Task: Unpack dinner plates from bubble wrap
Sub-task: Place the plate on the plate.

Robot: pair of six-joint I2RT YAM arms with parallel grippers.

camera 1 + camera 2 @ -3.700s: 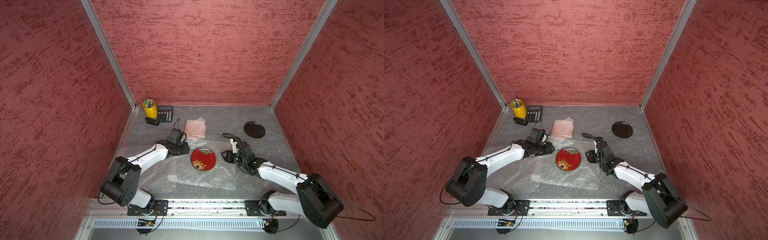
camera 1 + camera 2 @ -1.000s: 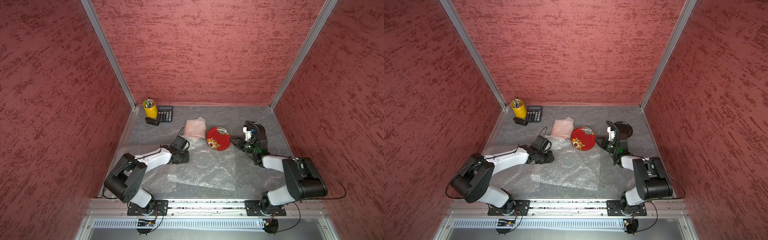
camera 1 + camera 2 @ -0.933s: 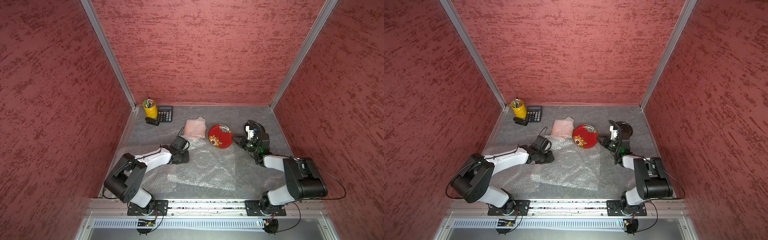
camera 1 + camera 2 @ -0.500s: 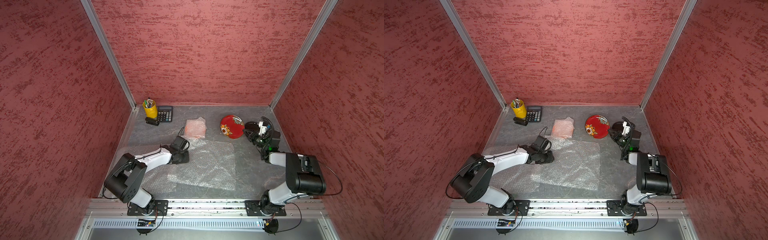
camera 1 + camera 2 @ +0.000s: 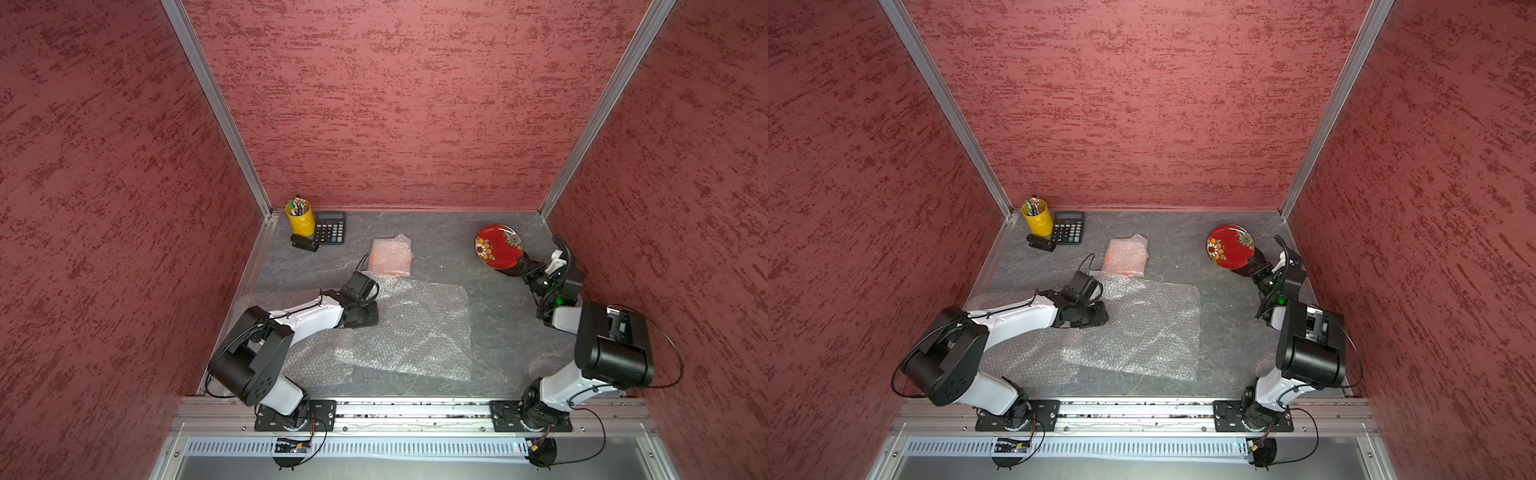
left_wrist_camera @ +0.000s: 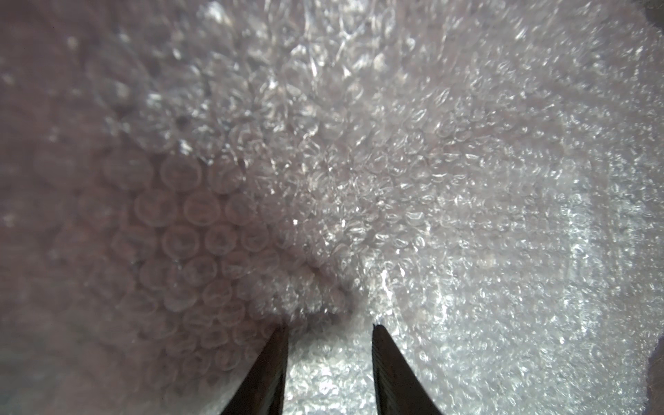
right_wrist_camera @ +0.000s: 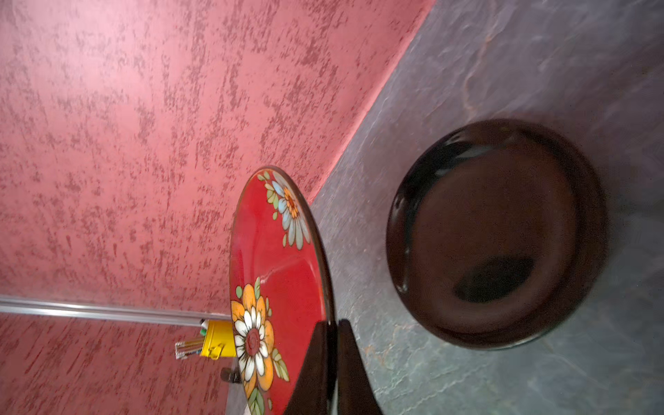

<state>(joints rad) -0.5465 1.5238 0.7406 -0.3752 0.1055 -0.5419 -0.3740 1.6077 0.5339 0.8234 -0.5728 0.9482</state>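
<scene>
1. Two grippers: right gripper [image 7: 332, 323] clamps red flowered plate [image 5: 498, 247] rim, plate tilted, raised, 1 o'clock of table [image 5: 436, 237], beside black plate [image 7: 496, 233]
2. Left gripper [image 6: 330, 327] jaws apart, tips on bubble wrap [image 5: 415, 324], centre
3. Wrapped orange bundle [image 5: 392, 257] at 12 o'clock

Right wrist | right claw [image 7: 335, 323] clamped on rim of red flowered plate [image 7: 276, 273], plate held on edge | black plate [image 7: 496, 233] flat on grey table [image 7: 539, 54] | red flowered plate near black plate, apart | yellow cup [image 7: 215, 343] farther from black plate, past flowered plate
</scene>
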